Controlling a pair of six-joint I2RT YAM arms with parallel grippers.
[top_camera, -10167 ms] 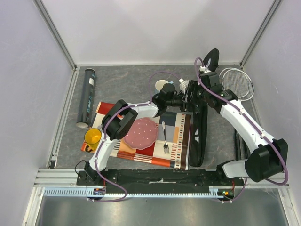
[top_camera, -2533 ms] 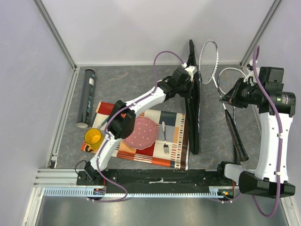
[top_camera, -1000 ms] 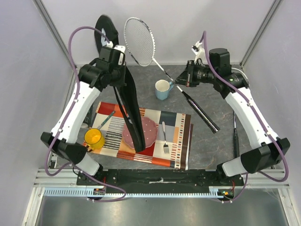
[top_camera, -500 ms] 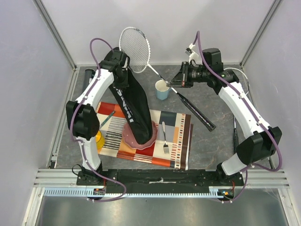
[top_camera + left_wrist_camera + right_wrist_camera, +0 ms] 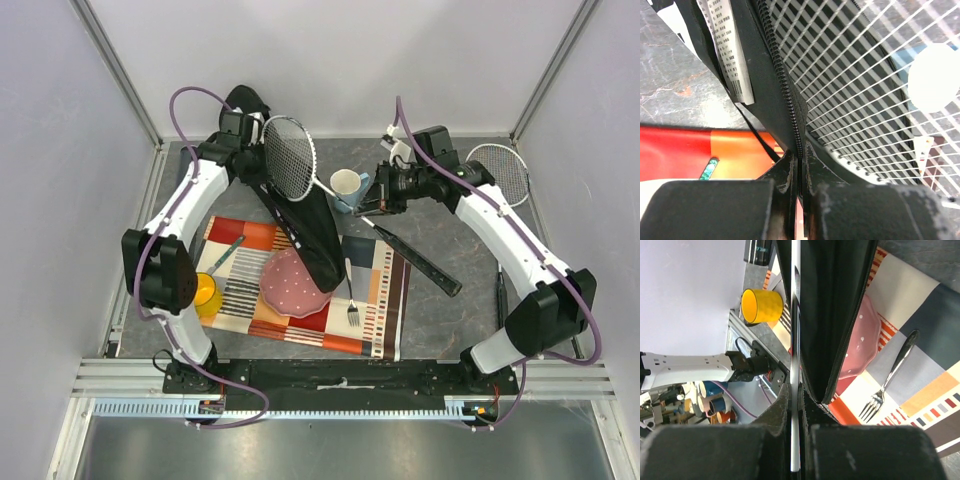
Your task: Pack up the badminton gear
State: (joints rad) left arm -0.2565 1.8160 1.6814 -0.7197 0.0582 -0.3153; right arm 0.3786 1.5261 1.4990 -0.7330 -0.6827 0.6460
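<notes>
My left gripper (image 5: 799,167) is clamped on the bag (image 5: 759,65) at its zipper edge, which only the wrist view shows. My right gripper (image 5: 795,400) pinches the racket (image 5: 290,158) by its shaft; overhead, the head lies just beside my left gripper.

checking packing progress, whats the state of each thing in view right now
left gripper: shut on racket bag's zipper edge
right gripper: shut on held racket's shaft
racket bag: unzipped, one end lifted, lower end overlapping pink plate
held racket: lifted, head at bag's mouth, handle outside
second racket: lying flat, unpacked
blue cup: upright
yellow mug: upright
fork: lying on placemat
</notes>
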